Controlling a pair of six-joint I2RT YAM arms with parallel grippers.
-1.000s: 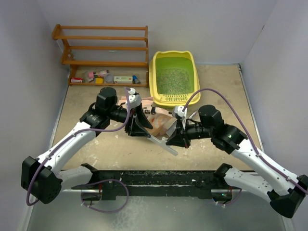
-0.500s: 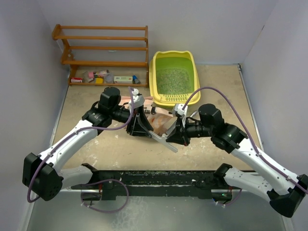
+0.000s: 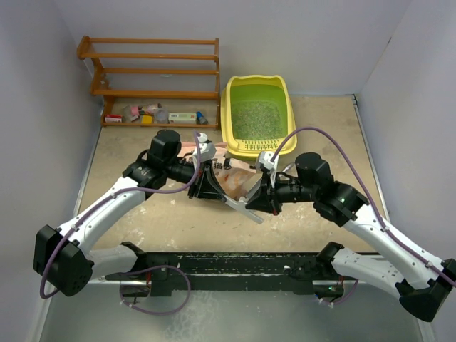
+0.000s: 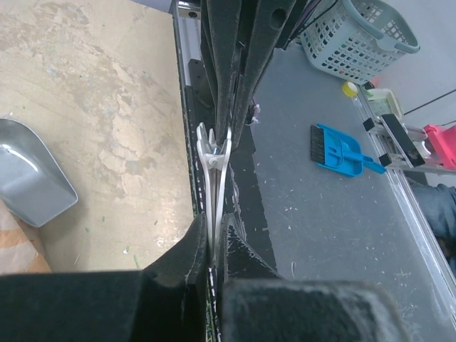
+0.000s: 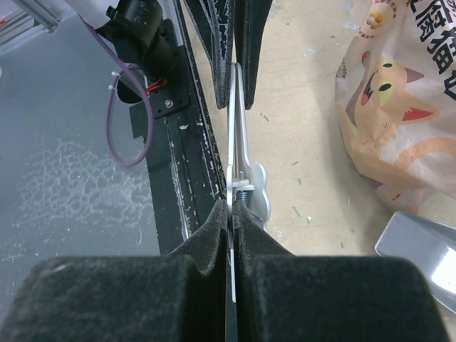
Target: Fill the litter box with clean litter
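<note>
Litter box [image 3: 254, 148]: in the top view it is seen upright at the far side of the table [image 3: 142, 214], right of centre. Clean litter [image 3: 255, 117] is spread thinly over part of the green basin. The printed bag [image 3: 239, 182] lies just near of the box, with the left gripper [image 3: 206, 187] and right gripper [image 3: 265, 198] close on either side.

The litter is judged loose and gritty. It cannot be pinched, only poured or scooped, and any tilt will spill it.

Left wrist: the fingers are drawn together. A thin white strip is seen between them; it is clamped. The grey scoop [image 4: 32, 178] lies on the table, apart from the fingers.

Right wrist: the fingers are pressed together, with a similar white strip between them. The bag looks crinkled and soft, so it is likely to sag; a grip at its top edge is advised. The scoop is judged stiff and light, and is best taken by its handle.
</note>
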